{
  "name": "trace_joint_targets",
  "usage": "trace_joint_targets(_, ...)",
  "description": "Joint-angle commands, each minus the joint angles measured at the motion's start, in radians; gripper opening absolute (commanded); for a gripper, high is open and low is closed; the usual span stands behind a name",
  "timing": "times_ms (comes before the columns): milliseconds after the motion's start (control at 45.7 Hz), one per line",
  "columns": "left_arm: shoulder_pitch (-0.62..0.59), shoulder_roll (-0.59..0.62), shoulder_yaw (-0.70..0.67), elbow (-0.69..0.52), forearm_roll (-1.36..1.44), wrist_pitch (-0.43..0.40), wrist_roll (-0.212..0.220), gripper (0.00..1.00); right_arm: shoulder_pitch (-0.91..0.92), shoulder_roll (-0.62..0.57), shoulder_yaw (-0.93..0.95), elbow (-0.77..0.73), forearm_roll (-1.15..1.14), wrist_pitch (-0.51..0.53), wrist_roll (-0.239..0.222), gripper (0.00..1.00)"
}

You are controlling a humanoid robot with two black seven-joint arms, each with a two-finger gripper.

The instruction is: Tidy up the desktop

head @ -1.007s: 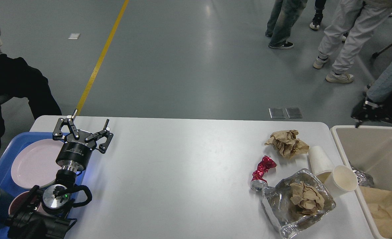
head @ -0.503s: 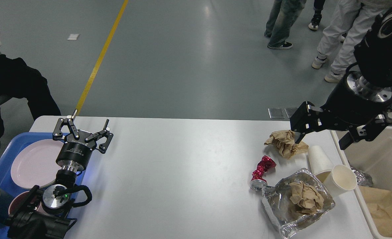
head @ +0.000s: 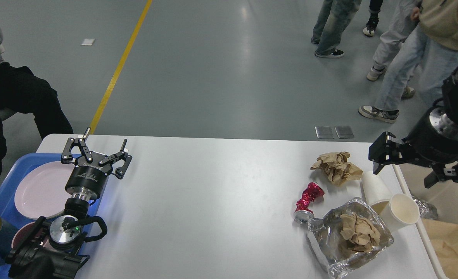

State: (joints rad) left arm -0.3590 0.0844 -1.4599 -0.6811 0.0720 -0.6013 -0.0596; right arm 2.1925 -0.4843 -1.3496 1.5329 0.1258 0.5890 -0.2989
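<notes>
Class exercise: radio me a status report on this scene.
Left gripper open, empty. Right gripper open, empty, above bin edge. Desktop still littered: crushed red can, paper cups, foil.

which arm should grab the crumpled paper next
Right. Its open pincer hangs just right of the crumpled paper, beside the bin. The left pincer is far across the desktop, by the tray.

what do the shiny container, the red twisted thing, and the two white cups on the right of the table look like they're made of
The shiny container looks like thin aluminium foil: silvery, creased, dented walls. The red twisted thing seems a crushed metal can: glossy red skin, silver round end. The two white cups look like matte paper, smooth and undented, though thin plastic cannot be ruled out.
</notes>
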Motion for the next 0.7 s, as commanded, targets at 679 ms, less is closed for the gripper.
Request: trace_joint_targets(679,0.0,0.0,0.001,0.0,0.0,0.0,0.0,0.97,-0.907,-0.112,0.392,-0.64,-0.018,-0.199,0.0,0.6)
